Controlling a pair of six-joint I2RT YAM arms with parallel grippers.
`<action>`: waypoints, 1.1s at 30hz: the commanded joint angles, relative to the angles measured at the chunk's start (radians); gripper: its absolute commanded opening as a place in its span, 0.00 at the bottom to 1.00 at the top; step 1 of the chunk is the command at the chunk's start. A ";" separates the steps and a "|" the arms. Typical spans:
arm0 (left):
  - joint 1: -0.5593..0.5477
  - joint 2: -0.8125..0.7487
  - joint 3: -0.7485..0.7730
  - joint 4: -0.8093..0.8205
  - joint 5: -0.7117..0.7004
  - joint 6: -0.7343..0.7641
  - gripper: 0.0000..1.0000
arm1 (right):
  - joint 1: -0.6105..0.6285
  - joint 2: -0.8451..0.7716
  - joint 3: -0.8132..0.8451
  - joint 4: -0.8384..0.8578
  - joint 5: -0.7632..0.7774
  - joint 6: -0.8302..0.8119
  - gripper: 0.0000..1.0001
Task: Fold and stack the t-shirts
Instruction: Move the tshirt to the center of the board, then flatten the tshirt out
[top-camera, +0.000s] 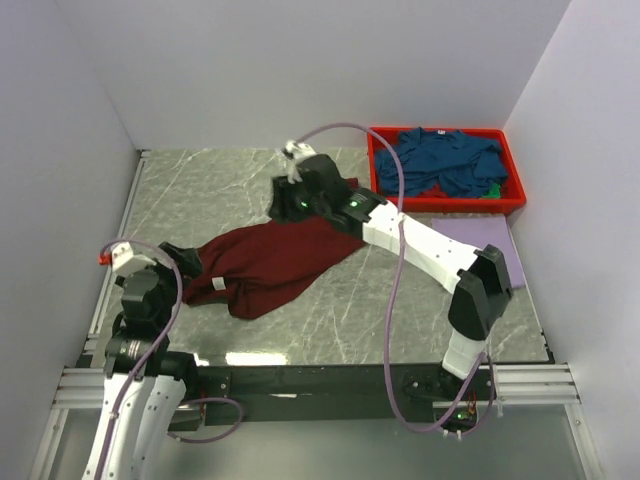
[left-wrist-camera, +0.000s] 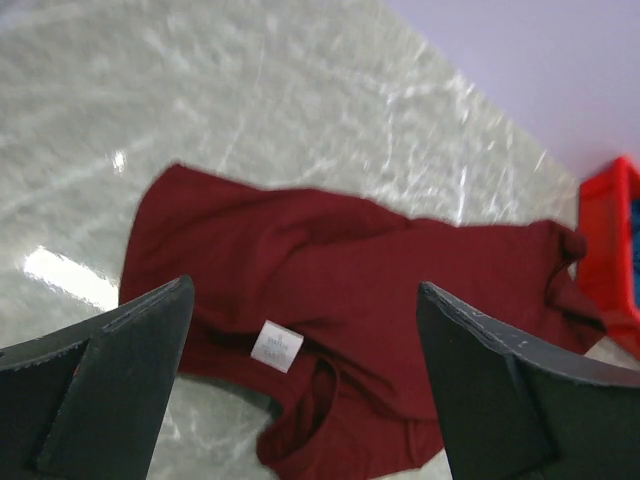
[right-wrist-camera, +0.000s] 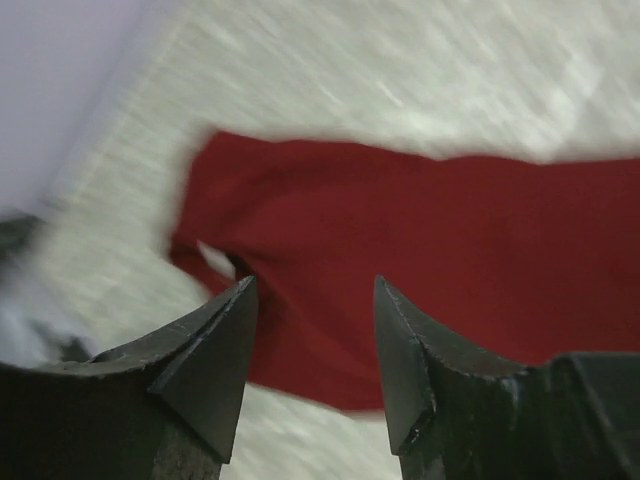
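A dark maroon t-shirt (top-camera: 265, 262) lies crumpled on the marble table, its white neck tag (top-camera: 217, 286) near the left end. It fills the left wrist view (left-wrist-camera: 340, 270), with the tag (left-wrist-camera: 276, 346) between the fingers, and the right wrist view (right-wrist-camera: 450, 260). My left gripper (top-camera: 178, 258) is open and empty at the shirt's left end. My right gripper (top-camera: 287, 203) is open and empty above the shirt's far edge. A pale lavender shirt (top-camera: 490, 242) lies flat at the right, partly under the right arm. Teal-blue shirts (top-camera: 445, 162) are piled in the red bin.
The red plastic bin (top-camera: 380, 170) stands at the back right corner; its corner shows in the left wrist view (left-wrist-camera: 612, 240). White walls close in on the left, back and right. A metal rail runs along the table's near edge.
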 joint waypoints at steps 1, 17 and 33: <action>-0.003 0.094 0.022 0.036 0.070 -0.061 0.98 | -0.051 -0.105 -0.170 -0.038 -0.031 -0.091 0.56; -0.121 0.618 0.082 0.153 0.231 -0.143 0.81 | 0.041 -0.040 -0.450 0.007 -0.135 -0.116 0.50; -0.124 1.149 0.395 0.231 0.113 -0.051 0.68 | 0.145 0.169 -0.310 0.052 -0.078 -0.144 0.53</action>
